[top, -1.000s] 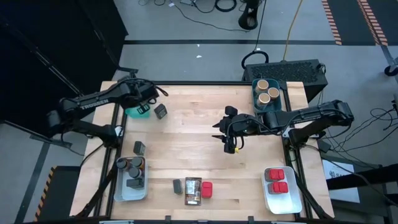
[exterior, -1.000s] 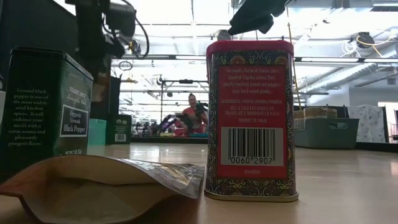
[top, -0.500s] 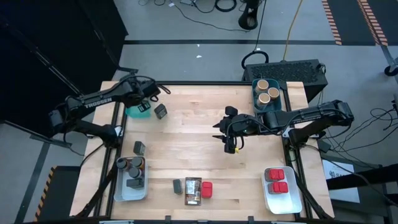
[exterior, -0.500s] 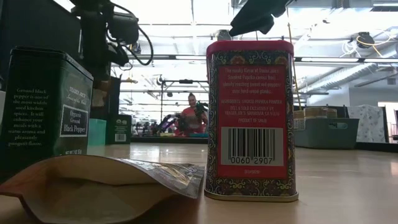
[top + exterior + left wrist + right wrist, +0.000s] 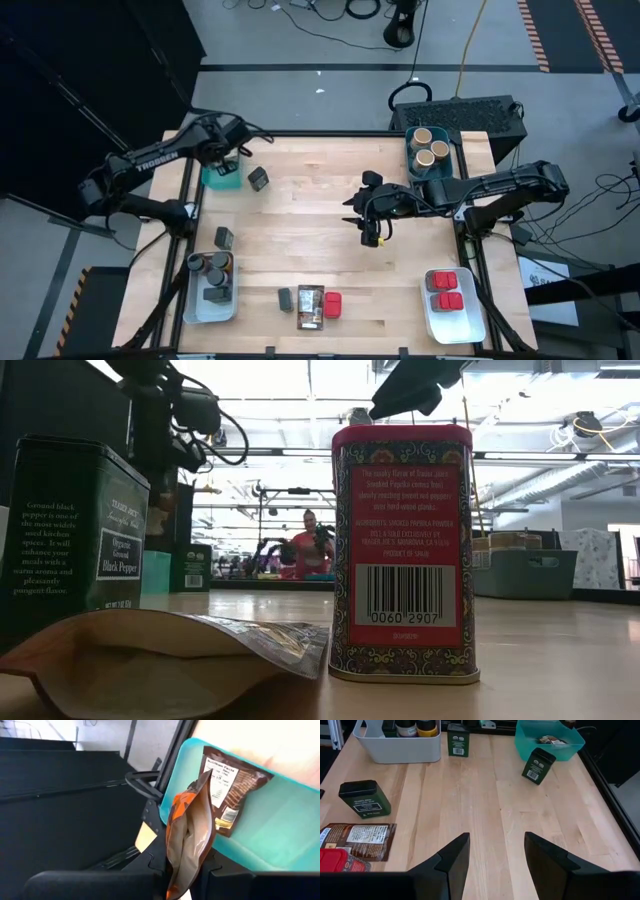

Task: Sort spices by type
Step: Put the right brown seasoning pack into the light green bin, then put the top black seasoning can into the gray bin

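Note:
My left gripper (image 5: 182, 865) is shut on a brown-orange spice packet (image 5: 187, 830) at the table's far left corner (image 5: 232, 158). It hovers by the teal bin (image 5: 280, 820), where another printed packet (image 5: 230, 785) lies. My right gripper (image 5: 495, 855) hangs open over the middle of the table (image 5: 362, 218) with nothing between its fingers. A dark tin (image 5: 258, 178) stands beside the teal bin. At the near edge a dark tin (image 5: 286, 298), a packet (image 5: 311, 306) and a red tin (image 5: 332, 304) rest on the wood. My left gripper pinches the packet's near end (image 5: 176, 877) between its two fingers, and the packet shows edge-on. The fingers slant down toward the teal bin. The packet sticks out past the fingertips, lifted clear, its free end over the bin's rim.
A white bin (image 5: 210, 300) at the near left holds dark jars, with a dark tin (image 5: 224, 238) just beyond it. A white bin (image 5: 450, 318) at the near right holds red tins. A teal bin (image 5: 430, 172) at the far right holds tan cylinders. The table's middle is bare wood.
My left gripper has swung a little toward the table's far edge over the teal bin and rolled at the wrist, keeping hold of the packet. My right arm has kept still.

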`<state>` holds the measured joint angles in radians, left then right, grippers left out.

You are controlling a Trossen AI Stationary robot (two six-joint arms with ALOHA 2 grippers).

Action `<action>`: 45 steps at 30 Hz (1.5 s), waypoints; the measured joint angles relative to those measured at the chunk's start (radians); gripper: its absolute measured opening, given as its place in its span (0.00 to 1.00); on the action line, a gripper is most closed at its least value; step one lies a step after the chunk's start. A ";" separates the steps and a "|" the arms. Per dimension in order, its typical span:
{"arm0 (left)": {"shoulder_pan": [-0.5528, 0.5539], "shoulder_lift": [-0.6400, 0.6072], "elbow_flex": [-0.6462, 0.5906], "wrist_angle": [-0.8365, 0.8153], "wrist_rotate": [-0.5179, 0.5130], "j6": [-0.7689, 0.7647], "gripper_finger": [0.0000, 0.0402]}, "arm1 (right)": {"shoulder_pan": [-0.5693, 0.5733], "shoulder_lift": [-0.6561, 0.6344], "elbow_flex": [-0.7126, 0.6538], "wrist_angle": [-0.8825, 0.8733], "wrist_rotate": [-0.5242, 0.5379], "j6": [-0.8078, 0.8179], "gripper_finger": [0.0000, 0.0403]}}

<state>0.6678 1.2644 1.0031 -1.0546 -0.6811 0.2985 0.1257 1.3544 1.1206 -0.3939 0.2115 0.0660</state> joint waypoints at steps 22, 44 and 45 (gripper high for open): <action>0.066 0.000 0.000 -0.001 0.127 -0.004 0.30 | 0.000 0.000 0.000 0.000 -0.004 0.001 0.42; -0.149 -0.083 0.035 -0.187 0.317 -0.371 0.40 | 0.019 -0.009 0.000 0.062 0.002 -0.014 0.42; -0.184 -0.103 0.035 -0.167 0.317 -0.408 0.40 | 0.027 -0.012 0.000 0.061 0.003 -0.001 0.42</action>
<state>0.4843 1.1619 1.0378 -1.2212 -0.3637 -0.1095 0.1528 1.3425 1.1206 -0.3325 0.2144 0.0648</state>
